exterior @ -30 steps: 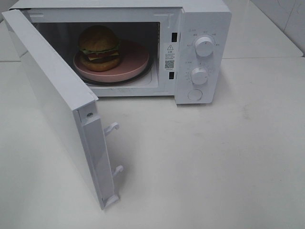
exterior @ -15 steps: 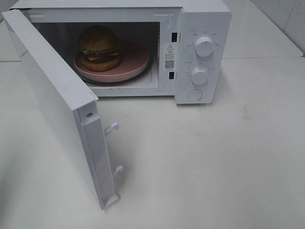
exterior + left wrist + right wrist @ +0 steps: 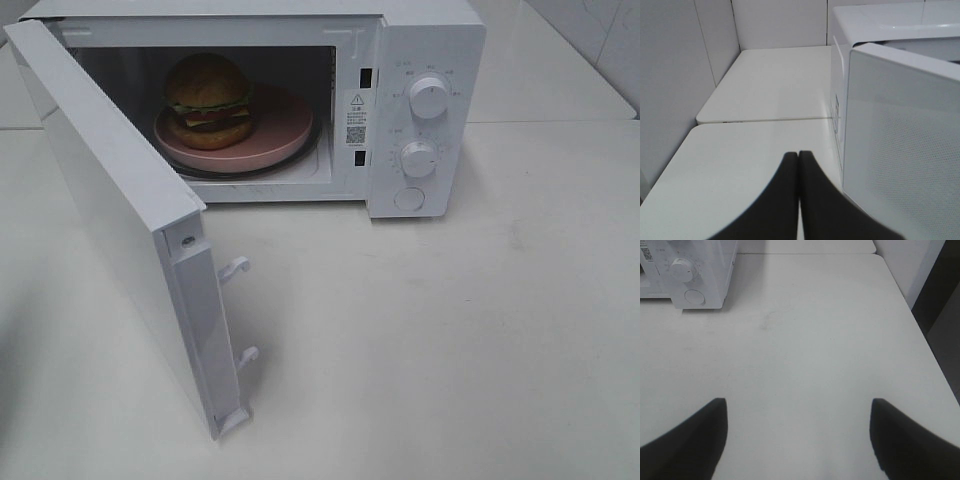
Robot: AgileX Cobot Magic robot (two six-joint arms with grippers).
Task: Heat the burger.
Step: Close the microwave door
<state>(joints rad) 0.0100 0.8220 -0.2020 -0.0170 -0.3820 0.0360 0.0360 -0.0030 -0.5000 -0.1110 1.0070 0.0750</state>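
Note:
The burger (image 3: 208, 100) has a golden-brown domed bun and a green lettuce edge. It sits on a pink plate (image 3: 275, 135) inside the white microwave (image 3: 420, 40), whose door (image 3: 120, 215) hangs wide open toward the front left. Neither gripper appears in the high view. In the left wrist view my left gripper (image 3: 798, 156) is shut and empty, its dark fingers (image 3: 780, 200) pressed together just outside the door's (image 3: 900, 150) outer face. My right gripper (image 3: 797, 405) stands open and empty over bare table, well to the right of the microwave (image 3: 695, 270).
Two knobs (image 3: 430, 96) and a round button (image 3: 408, 199) sit on the microwave's right panel. Two latch hooks (image 3: 235, 266) stick out of the door's free edge. A tiled wall (image 3: 670, 85) runs close on the left. The table's right edge (image 3: 920, 330) drops off.
None in the high view: the door, burger and plate have stayed put, and no arm has come into sight.

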